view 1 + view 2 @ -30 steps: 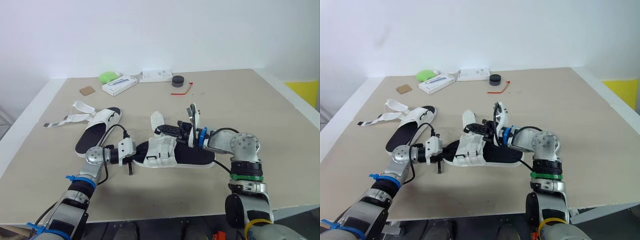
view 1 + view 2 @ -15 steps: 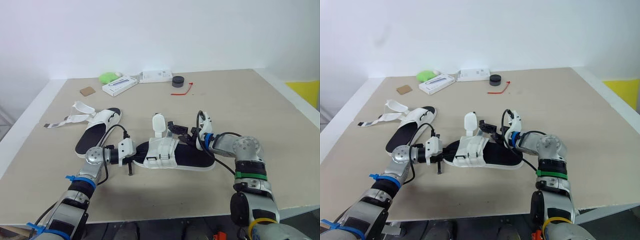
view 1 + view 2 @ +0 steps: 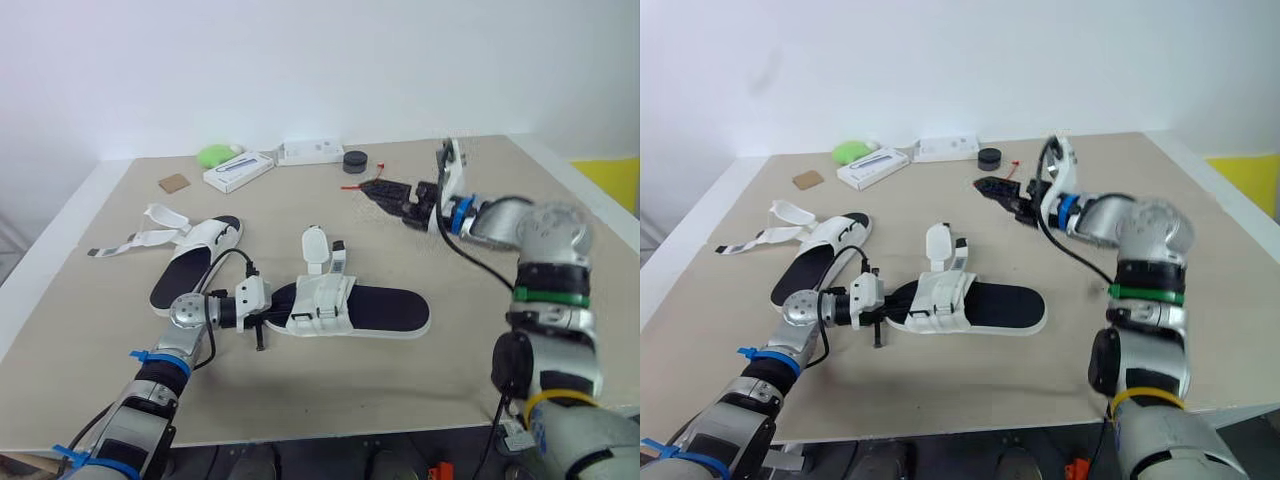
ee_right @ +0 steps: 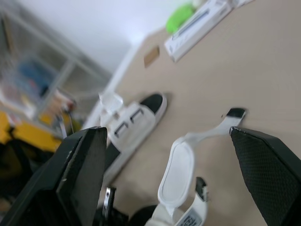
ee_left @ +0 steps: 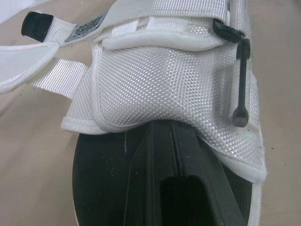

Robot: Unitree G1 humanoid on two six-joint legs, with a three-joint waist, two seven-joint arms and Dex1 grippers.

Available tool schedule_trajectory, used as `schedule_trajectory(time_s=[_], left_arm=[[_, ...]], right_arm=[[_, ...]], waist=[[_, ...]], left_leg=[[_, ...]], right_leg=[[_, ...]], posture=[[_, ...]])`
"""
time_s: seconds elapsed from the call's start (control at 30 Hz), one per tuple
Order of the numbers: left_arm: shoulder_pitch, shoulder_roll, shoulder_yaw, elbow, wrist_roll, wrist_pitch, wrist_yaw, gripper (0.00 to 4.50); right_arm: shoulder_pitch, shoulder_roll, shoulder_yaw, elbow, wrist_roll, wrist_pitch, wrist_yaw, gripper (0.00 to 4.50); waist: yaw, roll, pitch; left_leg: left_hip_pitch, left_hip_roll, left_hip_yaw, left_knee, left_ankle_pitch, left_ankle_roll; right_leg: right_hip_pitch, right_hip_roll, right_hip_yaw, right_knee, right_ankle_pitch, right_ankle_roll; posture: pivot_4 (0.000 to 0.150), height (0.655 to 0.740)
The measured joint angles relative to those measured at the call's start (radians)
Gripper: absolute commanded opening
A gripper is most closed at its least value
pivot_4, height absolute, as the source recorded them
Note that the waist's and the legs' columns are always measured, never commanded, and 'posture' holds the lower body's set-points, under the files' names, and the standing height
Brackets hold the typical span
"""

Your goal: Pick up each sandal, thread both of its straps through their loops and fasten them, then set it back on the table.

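Note:
A white sandal with a black insole (image 3: pixel 385 308) lies flat at the table's middle. One strap is threaded through its loop and folded back over the white upper (image 5: pixel 164 80); the other is loose. My left gripper (image 3: pixel 264 310) is shut, its fingers (image 5: pixel 169 165) lying on the insole at the sandal's left end, tucked under the upper. Raised over the table's far right, clear of the sandal, my right gripper (image 3: pixel 388 200) is open with nothing between its fingers (image 4: pixel 80 179). The second sandal (image 3: pixel 195 262) lies to the left with its straps (image 3: pixel 135 240) spread out unfastened.
Along the far edge sit a green object (image 3: pixel 214 155), a white box (image 3: pixel 240 170), a white power strip (image 3: pixel 312 151), a black puck (image 3: pixel 356 162) and a brown card (image 3: pixel 174 181). A red tie (image 3: pixel 362 184) lies under the right gripper.
My right gripper opened, let go of the strap and rose away from the sandal toward the far right. The sandal and my left gripper stayed put.

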Motion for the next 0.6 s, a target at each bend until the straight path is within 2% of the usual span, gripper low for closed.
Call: schedule_trajectory(time_s=[0.17, 0.33, 0.6], left_arm=[[-0.001, -0.003, 0.0, -0.001, 0.0, 0.0, -0.001, 0.0], [-0.001, -0.005, 0.001, -0.001, 0.0, 0.0, 0.001, 0.0], [0.008, 0.002, 0.001, -0.015, 0.0, 0.001, 0.002, 0.0]], right_arm=[[-0.039, 0.021, 0.131, 0.127, -0.097, 0.004, 0.089, 4.48], [-0.121, 0.086, 0.25, 0.287, -0.222, -0.096, 0.233, 4.48], [-0.188, 0.188, 0.317, 0.518, -0.382, -0.264, 0.4, 4.48]], waist=[[0.0, -0.001, 0.001], [0.0, -0.001, 0.001], [-0.001, -0.001, 0.001]], left_leg=[[-0.001, -0.002, 0.0, 0.0, 0.0, 0.0], [-0.001, -0.002, 0.0, 0.0, 0.0, 0.0], [0.0, -0.002, -0.001, 0.0, 0.0, 0.0]], right_leg=[[0.0, -0.001, 0.002, 0.0, 0.0, 0.0], [0.0, 0.0, 0.003, 0.006, 0.0, 0.0], [0.0, 0.001, 0.004, 0.012, 0.0, 0.0]], posture=[[0.15, 0.74], [0.15, 0.74], [0.15, 0.74]])
